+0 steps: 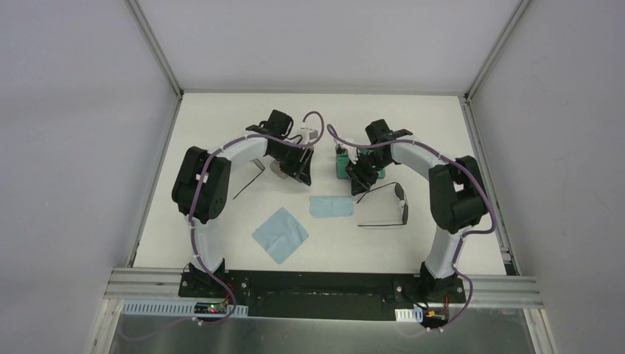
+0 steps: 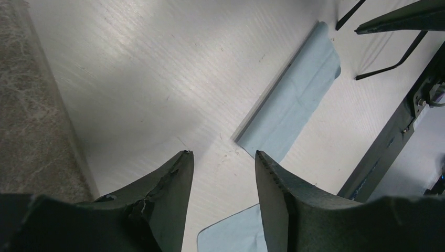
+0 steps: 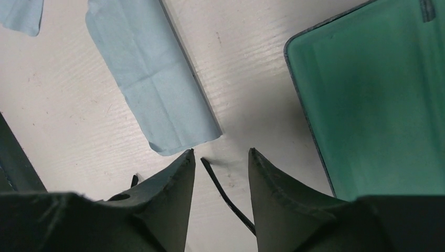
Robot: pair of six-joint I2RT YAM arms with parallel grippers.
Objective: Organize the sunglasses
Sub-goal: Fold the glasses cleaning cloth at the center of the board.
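Note:
One pair of sunglasses (image 1: 402, 206) lies open on the table at the right, one long arm reaching down-left under my right gripper (image 1: 361, 183). In the right wrist view that thin black arm (image 3: 225, 194) lies between the open fingers of the right gripper (image 3: 220, 151), untouched. The other pair (image 1: 250, 183) lies left of my left gripper (image 1: 301, 173), mostly hidden under the left arm. The left gripper (image 2: 223, 153) is open and empty above bare table. Thin black sunglasses arms (image 2: 391, 65) show at the top right of the left wrist view.
A teal case (image 1: 342, 167) (image 3: 378, 94) stands open beside the right gripper. A beige case (image 1: 281, 168) (image 2: 26, 105) lies by the left gripper. A folded blue cloth (image 1: 329, 206) (image 2: 294, 105) (image 3: 152, 79) lies mid-table, a spread one (image 1: 280, 234) nearer the bases.

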